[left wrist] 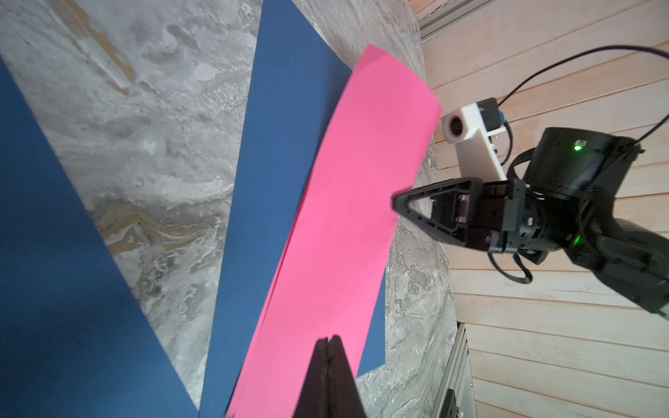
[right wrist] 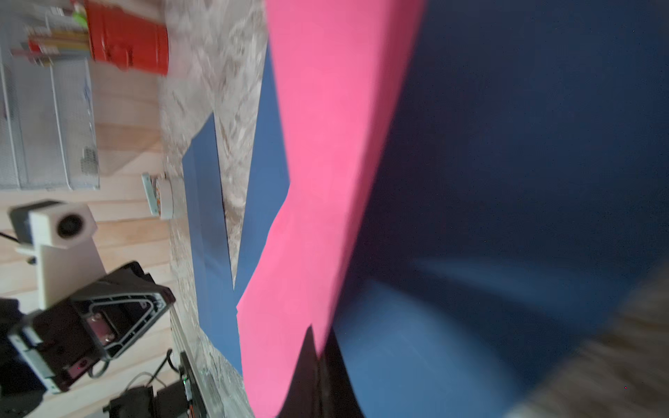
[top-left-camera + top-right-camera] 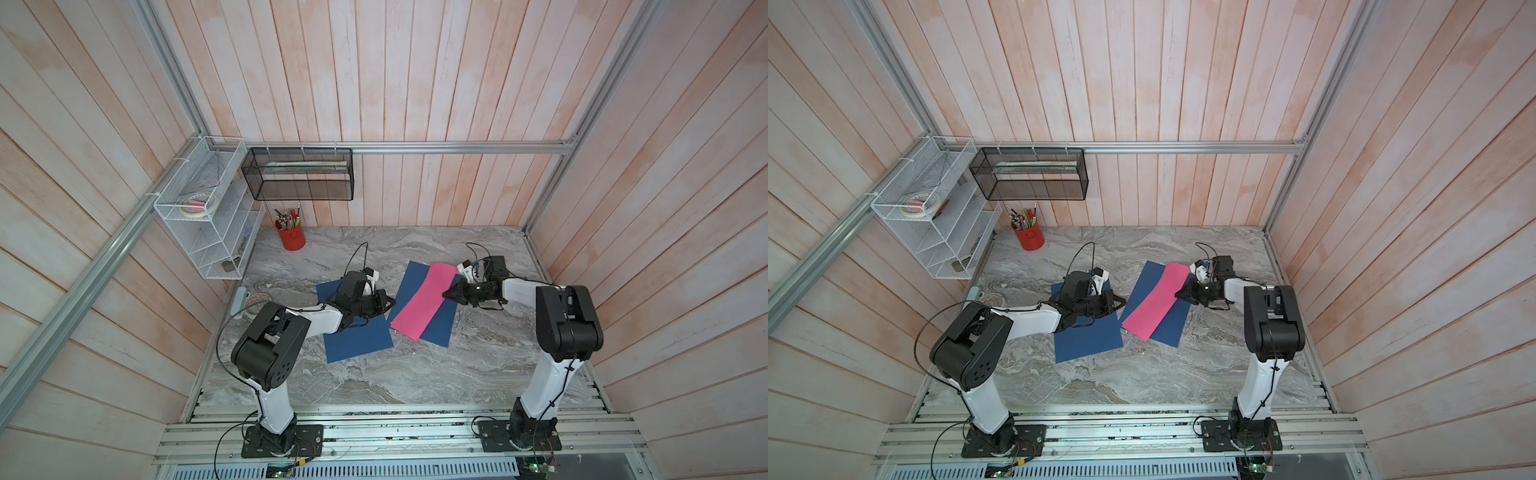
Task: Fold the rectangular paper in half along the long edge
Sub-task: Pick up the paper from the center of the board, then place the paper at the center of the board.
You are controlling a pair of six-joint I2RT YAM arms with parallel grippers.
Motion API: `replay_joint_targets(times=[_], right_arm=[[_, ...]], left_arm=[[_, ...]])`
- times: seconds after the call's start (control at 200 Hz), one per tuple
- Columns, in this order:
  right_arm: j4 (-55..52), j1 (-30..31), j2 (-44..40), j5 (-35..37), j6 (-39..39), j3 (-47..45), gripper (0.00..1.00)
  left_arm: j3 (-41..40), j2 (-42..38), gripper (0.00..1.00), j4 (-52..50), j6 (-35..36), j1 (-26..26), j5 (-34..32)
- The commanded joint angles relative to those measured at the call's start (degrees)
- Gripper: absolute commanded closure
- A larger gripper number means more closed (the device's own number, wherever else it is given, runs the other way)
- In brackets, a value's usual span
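Pink rectangular paper (image 3: 424,301), seen as a narrow strip with doubled layers along one long side, lies aslant on a dark blue sheet (image 3: 438,330) in the middle of the grey marbled tabletop (image 3: 374,374). Its long axis runs from the far right toward the near left, between the two arms.

The right pincer (image 3: 446,294), pressed together, meets the strip about halfway along the long edge on its own side. In the right wrist view it appears to nip that slightly raised edge (image 2: 318,343). The left pincer (image 3: 392,302), also pressed together and holding nothing, points at the opposite long edge from just beside it, above a second dark blue sheet (image 3: 357,340).

The right arm is the nearer of the two, so any flattening stroke would probably run along the strip's length from its side. The fold looks largely made.

A red pencil cup (image 3: 292,239) stands well apart at the back.
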Motion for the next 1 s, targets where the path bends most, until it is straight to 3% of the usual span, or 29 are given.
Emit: replay_joint_targets(times=[0.0,0.22,0.515,0.615,0.7,0.84,0.995], right_arm=[[-4.6,-8.0,-4.4,1.2,-0.3,0.4,1.0],[-9.9,-17.6,-2.0,5.4,-2.1,2.1,1.0],[-9.7,-22.5,1.4,12.0,-1.6,0.1,1.0],[-10.8,-23.5,-1.0,13.5,-1.3,-0.7,0.8],[-12.1,-23.5,-5.7,16.1,-1.0,-1.5,0.74],[-15.2,-19.1,-13.9,19.7,-0.3,-1.9,0.7],[-13.7,-3.3,-16.4,20.7,2.6,-2.4,0.76]], left_arm=[[0.0,-1.5,1.0,0.1,1.2,0.2,0.8],[1.5,1.1,1.0,1.7,0.0,0.2,3.2],[2.1,1.8,1.0,0.7,0.3,0.2,3.0],[2.2,1.6,1.0,-0.5,0.8,0.1,2.4],[2.5,1.5,1.0,-1.7,1.5,0.2,1.5],[6.4,3.2,1.0,-7.5,4.1,0.0,-0.9],[12.2,6.6,1.0,-12.5,6.6,-1.0,-3.2]])
